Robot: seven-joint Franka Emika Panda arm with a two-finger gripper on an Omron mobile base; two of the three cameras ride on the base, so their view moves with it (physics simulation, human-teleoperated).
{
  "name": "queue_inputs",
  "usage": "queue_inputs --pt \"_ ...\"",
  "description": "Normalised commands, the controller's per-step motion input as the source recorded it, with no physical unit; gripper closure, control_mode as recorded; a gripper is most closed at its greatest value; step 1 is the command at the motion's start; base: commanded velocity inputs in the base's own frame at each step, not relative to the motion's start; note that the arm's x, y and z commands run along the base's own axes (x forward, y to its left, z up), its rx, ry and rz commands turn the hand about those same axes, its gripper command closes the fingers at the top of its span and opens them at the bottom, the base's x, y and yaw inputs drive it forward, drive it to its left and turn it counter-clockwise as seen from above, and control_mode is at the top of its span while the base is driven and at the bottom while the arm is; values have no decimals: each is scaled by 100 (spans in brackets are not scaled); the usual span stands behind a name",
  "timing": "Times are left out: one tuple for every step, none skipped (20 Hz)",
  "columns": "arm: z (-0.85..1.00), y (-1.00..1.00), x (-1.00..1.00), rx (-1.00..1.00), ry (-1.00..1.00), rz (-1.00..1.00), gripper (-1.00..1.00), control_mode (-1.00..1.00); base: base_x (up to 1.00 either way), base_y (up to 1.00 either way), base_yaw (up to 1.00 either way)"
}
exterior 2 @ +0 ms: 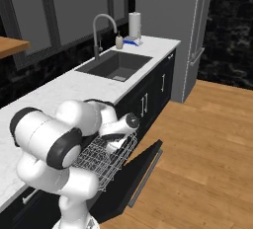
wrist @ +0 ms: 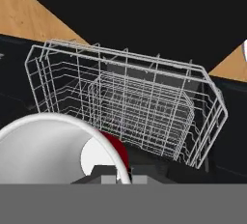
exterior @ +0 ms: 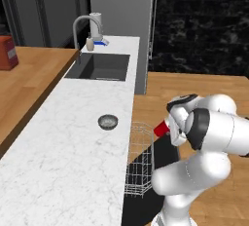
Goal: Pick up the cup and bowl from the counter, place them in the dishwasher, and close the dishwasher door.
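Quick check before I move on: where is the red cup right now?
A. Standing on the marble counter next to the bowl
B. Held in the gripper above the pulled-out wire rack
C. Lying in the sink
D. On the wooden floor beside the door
B. The cup sits in the gripper over the wire rack of the dishwasher, while the bowl rests alone on the counter.
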Motion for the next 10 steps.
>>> queue_inputs --pt "-6 0 52 0 7 0 100 -100 0 0 0" --pt "-12 0 43 0 0 0 100 -100 0 0 0" --pt "-24 0 39 0 -1 0 100 -100 0 0 0" --pt "-38 0 39 0 -3 0 100 -100 0 0 0" --pt "-43 0 44 0 -1 0 100 -100 0 0 0" --pt "-49 0 40 -1 0 0 100 -100 0 0 0" --pt "-51 0 40 -2 0 0 100 -100 0 0 0" --pt "-56 0 36 -3 0 0 100 -100 0 0 0" --pt "-57 11 33 -5 0 0 100 -100 0 0 0" --pt "-55 14 29 -6 0 0 100 -100 0 0 0"
